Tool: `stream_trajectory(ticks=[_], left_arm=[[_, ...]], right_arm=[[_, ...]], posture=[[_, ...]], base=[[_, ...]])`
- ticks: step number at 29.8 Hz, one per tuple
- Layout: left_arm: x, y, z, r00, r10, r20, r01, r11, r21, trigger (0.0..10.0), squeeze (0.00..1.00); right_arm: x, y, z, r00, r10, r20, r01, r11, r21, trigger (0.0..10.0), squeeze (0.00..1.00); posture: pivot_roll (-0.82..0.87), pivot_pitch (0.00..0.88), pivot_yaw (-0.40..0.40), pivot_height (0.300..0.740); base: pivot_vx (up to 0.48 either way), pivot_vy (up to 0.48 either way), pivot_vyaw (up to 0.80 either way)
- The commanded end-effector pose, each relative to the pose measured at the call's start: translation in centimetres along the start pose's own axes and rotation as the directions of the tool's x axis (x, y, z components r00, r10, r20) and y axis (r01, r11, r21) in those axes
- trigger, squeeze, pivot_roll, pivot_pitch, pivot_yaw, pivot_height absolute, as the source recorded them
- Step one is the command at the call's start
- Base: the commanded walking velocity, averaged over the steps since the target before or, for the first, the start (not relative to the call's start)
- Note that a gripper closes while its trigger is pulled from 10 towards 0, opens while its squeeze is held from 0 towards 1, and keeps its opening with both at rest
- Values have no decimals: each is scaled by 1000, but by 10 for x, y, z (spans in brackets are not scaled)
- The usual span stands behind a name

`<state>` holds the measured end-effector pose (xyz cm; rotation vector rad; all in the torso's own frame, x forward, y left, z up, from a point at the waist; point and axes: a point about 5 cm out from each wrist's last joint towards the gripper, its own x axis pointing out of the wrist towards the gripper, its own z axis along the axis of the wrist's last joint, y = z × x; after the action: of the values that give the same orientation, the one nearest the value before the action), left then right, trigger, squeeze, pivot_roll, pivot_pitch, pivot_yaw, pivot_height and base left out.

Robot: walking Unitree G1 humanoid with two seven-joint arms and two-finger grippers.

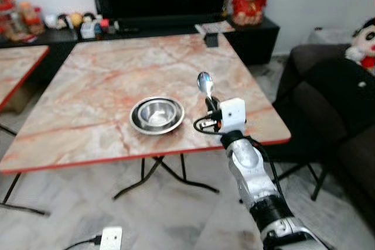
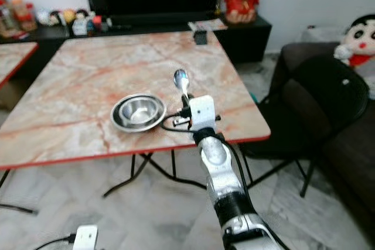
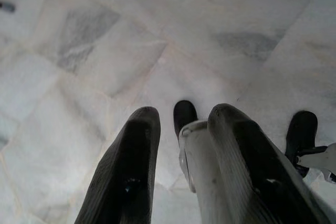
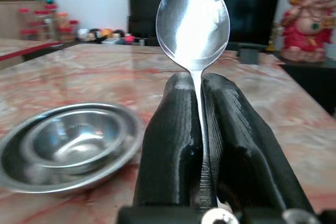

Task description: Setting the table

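Note:
My right gripper [image 1: 211, 103] is shut on the handle of a steel spoon [image 1: 205, 81], whose bowl end stands upright above the fingers [image 4: 173, 129]. It hovers over the near right part of the marble table [image 1: 99, 62]. Just left of it, a steel bowl [image 1: 157, 114] sits inside a shallow steel plate on the table; the same bowl [image 4: 68, 145] lies beside the gripper in the right wrist view. My left gripper [image 3: 184, 111] hangs idle over the tiled floor, fingers apart with nothing between them.
A black folding chair [image 1: 328, 86] and a dark sofa stand right of the table. A second marble table [image 1: 14, 65] is at the left. A small dark object [image 1: 211, 40] lies at the table's far edge. The white camera housing on my left gripper is above the floor.

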<state>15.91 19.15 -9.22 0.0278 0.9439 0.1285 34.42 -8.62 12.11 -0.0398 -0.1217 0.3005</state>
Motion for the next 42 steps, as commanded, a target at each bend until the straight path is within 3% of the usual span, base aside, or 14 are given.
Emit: stream_trajectory(ticks=[1, 10, 13, 25, 37, 42], left_arm=[[1, 1, 2, 1000, 6, 6, -6, 1000, -4, 10000, 0], [0, 0, 1, 1000, 8, 1, -8, 1000, -5, 10000, 0], [0, 0, 1, 1000, 11, -1, -11, 1000, -2, 10000, 0], [0, 0, 1, 1000, 3, -2, -3, 1000, 0, 10000, 0], [0, 1, 0, 1000, -1, -9, 1, 1000, 8, 10000, 0], [1, 1, 1, 1000, -1, -8, 1, 1000, 10, 10000, 0]], right_arm=[[1, -2, 0, 1000, -7, -5, 7, 1000, -1, 10000, 0], [2, 3, 3, 1000, 27, 16, -26, 999, -32, 10000, 0], [0, 6, 1, 999, 32, 20, -32, 999, 15, 10000, 0], [-3, 9, -3, 999, 44, 2, -44, 999, 1, 10000, 0], [-13, 7, -32, 988, -9, -155, 10, 1000, 8, 10000, 0], [-13, 4, -46, 961, -59, -271, 64, 998, 12, 10000, 0]], posture=[[-43, 0, 20, 740], [-44, 0, 15, 740], [-45, 0, 16, 740], [-47, 0, 20, 740], [-46, 0, 29, 740], [-45, 0, 30, 740]], base=[[379, 0, 0], [364, 0, 0], [315, 0, 175], [0, 0, 0], [0, 0, 0], [0, 0, 0]])
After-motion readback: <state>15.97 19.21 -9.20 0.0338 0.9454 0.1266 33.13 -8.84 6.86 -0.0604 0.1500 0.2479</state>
